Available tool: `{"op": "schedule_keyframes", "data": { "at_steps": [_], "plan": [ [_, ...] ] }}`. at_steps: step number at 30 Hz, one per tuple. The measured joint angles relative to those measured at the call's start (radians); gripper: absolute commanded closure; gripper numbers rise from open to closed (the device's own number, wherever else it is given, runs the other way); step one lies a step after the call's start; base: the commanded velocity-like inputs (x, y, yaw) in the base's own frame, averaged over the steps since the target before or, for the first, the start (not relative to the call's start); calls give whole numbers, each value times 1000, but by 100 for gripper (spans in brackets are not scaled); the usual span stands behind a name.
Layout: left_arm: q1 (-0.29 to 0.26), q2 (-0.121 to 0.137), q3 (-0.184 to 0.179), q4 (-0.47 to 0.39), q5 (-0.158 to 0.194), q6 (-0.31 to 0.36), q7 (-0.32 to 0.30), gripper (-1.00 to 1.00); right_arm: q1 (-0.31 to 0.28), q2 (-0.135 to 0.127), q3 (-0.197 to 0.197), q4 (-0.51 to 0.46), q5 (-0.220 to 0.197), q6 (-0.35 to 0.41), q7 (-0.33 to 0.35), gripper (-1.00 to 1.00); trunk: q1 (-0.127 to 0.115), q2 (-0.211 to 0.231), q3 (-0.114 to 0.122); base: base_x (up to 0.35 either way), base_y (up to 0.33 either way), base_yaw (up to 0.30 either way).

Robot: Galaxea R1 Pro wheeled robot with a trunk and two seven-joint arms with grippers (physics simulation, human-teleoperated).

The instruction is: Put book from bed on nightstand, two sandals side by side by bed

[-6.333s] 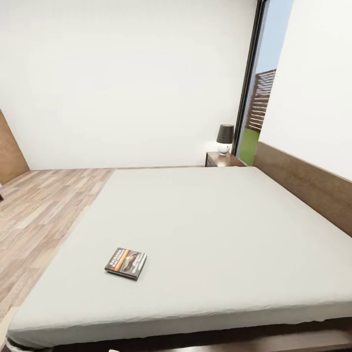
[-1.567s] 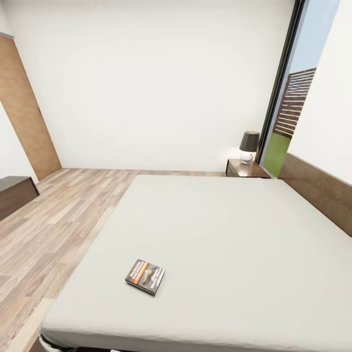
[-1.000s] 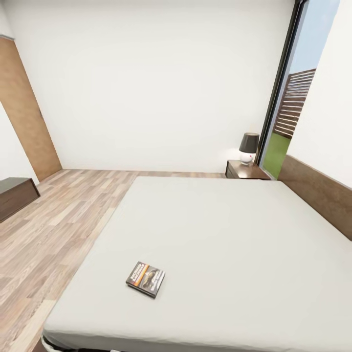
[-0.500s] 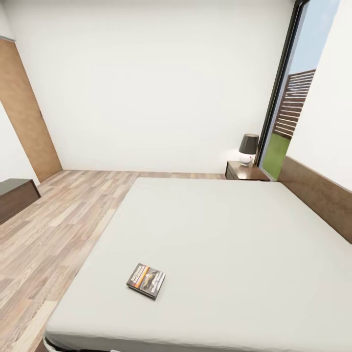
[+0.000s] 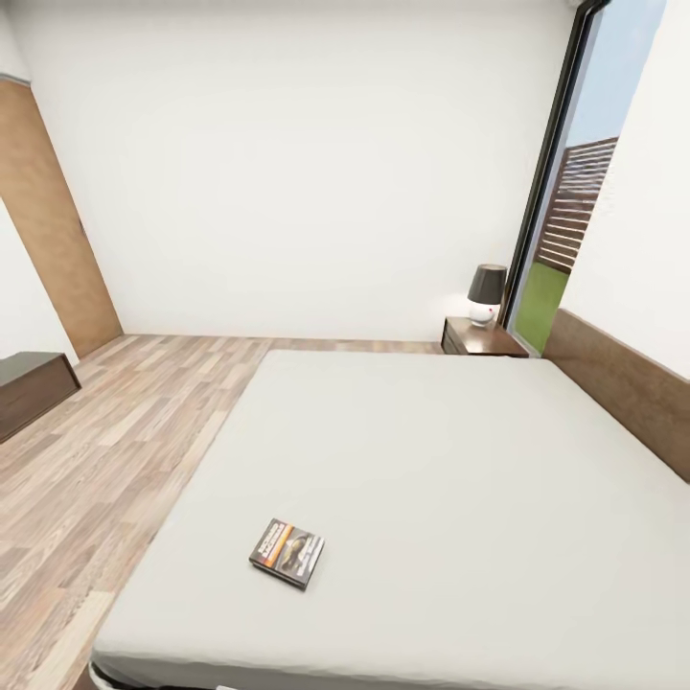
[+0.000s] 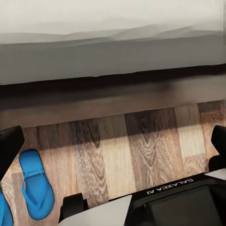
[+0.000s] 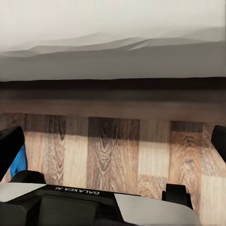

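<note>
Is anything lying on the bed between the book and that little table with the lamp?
Nothing visible. The book lies alone on the bed, and only bare mattress stretches toward the nightstand at the far corner. A lamp already stands on its top.

One bed, one book, one nightstand, one lamp, sandals on the floor.

The head view counts one bed (image 5: 431,460) with one headboard (image 5: 623,388), one book (image 5: 287,552) on the mattress, one nightstand (image 5: 479,337) carrying one lamp (image 5: 486,292), one low dresser (image 5: 34,388), one door (image 5: 53,235) and one tall window (image 5: 565,216). The left wrist view counts one whole blue sandal (image 6: 35,189) plus the edge of a second sandal (image 6: 4,212) just beside it, both on the plank floor (image 6: 141,150) close by the left jaws.
</note>
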Motion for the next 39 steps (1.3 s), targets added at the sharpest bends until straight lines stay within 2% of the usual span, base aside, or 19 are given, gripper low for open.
{"op": "schedule_keyframes", "data": {
  "at_steps": [6,10,14,39],
  "plan": [
    [0,0,0,0,0,1,-1,-100,0,0,3,30,2,1,0,-100,-23,42,19,0,0,0],
    [0,0,0,0,0,1,-1,-100,1,2,3,109,2,4,2,-100,-38,70,31,0,0,0],
    [0,0,0,0,0,1,-1,-100,1,2,2,132,2,4,3,-100,-54,98,44,0,0,0],
    [0,0,0,0,0,1,-1,-100,1,3,2,139,2,4,3,-100,-150,273,122,0,0,0]
  ]
}}
